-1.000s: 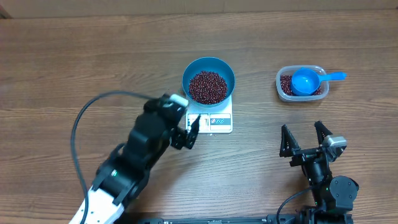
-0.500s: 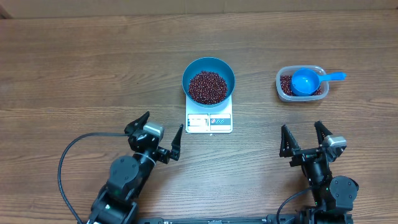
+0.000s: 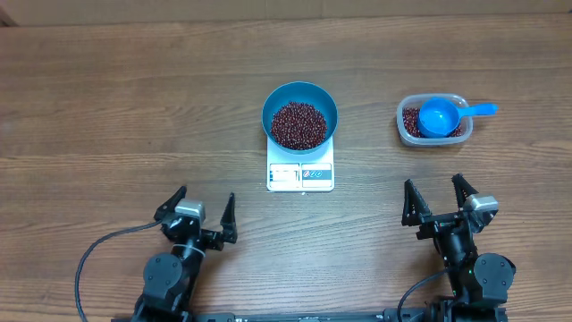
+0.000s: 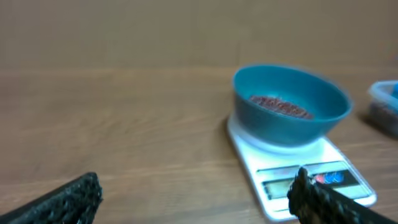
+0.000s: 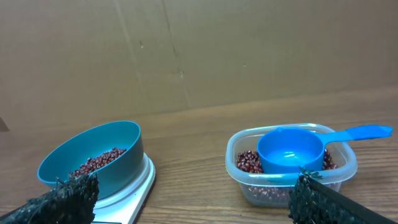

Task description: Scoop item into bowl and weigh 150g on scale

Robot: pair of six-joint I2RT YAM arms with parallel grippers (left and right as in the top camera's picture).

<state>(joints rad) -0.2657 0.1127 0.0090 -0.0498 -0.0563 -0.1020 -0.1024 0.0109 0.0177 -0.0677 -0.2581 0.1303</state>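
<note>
Blue bowl [image 3: 299,112], red-brown beans [image 3: 298,125], white scale [image 3: 300,173]

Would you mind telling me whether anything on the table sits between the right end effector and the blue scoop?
Nothing visible does. Only bare table lies between the open right end effector and the scoop, which rests in the tub on the beans.

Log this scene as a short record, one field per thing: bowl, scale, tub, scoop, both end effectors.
round bright blue bowl: on the small white square digital scale, holds dark red-brown beans
scale display: faces the arms, unreadable
clear plastic tub: right arm's side, beans inside
small blue handled scoop: lying in the tub, handle over its rim
left end effector: open, empty
right end effector: open, empty
</note>
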